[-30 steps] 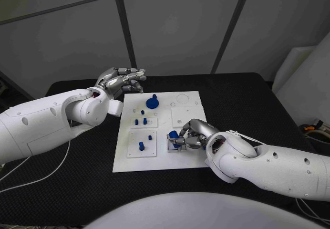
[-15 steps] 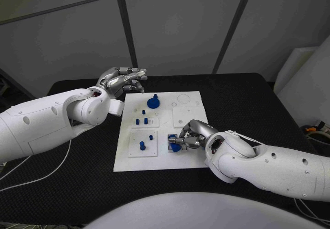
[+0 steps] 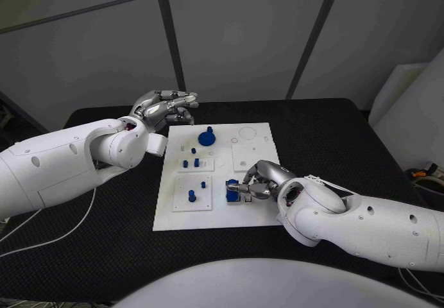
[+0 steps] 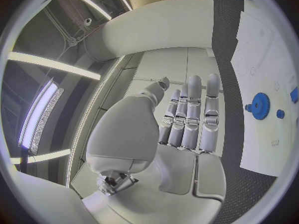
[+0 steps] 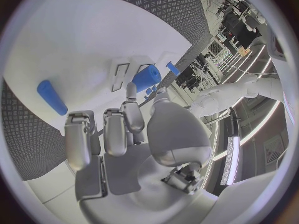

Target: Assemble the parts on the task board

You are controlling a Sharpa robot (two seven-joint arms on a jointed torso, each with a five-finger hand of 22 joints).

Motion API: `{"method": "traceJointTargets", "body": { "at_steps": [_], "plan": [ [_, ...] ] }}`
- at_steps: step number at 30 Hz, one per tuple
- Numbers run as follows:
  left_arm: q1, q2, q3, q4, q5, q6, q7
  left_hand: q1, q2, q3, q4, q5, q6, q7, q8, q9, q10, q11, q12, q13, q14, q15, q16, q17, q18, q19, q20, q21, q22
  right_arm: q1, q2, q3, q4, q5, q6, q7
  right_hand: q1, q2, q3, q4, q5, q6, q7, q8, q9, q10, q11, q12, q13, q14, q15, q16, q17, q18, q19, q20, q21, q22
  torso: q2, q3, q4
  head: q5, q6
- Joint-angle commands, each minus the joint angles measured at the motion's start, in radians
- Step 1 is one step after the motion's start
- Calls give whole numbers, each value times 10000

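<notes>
The right hand point(image 3: 261, 180) lies low over the near right part of the board point(image 3: 255, 215), fingers point(image 3: 246, 188) curled round a blue part point(image 3: 231, 190) that stands at their tips, pinched against the thumb. The right wrist view shows that cylinder point(image 5: 146, 78) just past the fingertips, with another blue piece point(image 5: 51, 97) lying loose beside them. The left hand point(image 3: 165, 106) hovers off the board's far left corner, fingers straight, together and holding nothing; beyond them sits a blue gear point(image 4: 259, 106).
</notes>
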Motion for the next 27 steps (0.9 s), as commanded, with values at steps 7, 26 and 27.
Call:
{"method": "traceJointTargets", "body": {
  "at_steps": [7,26,27],
  "plan": [
    [14,-26,8,23,3,104,55,-64,42,-51,-8,-2,-44,26,54,4,-66,24,47,10,-37,52,2,-10,478,66,20,-56,-10,13,-311,1,348,-214,-337,710,1198,-29,109,-291,250,9,-49,-63,162,69,-11,76,144,584,-25,36,113,-75,1020,-52,34,2632,-10,9,-12,33,2],
    [12,4,8,-9,3,114,40,-57,46,-56,-10,-2,-48,26,57,4,-73,23,53,10,-39,51,5,-16,479,67,21,-61,-15,13,-283,1,368,-205,115,804,1527,-57,41,-345,188,49,-59,-63,253,92,-19,79,187,590,-29,56,159,-75,1020,-59,34,2632,9,-9,4,15,2],
    [12,4,8,-7,3,113,39,-57,46,-56,-10,-2,-48,26,57,4,-73,23,53,10,-39,51,5,-16,479,67,21,-61,-15,13,-265,1,342,-209,190,773,1583,-50,47,-365,196,53,-60,-63,262,90,-21,69,185,589,-31,53,156,-75,1020,-60,34,2632,6,-11,6,19,2]
  ]
}}
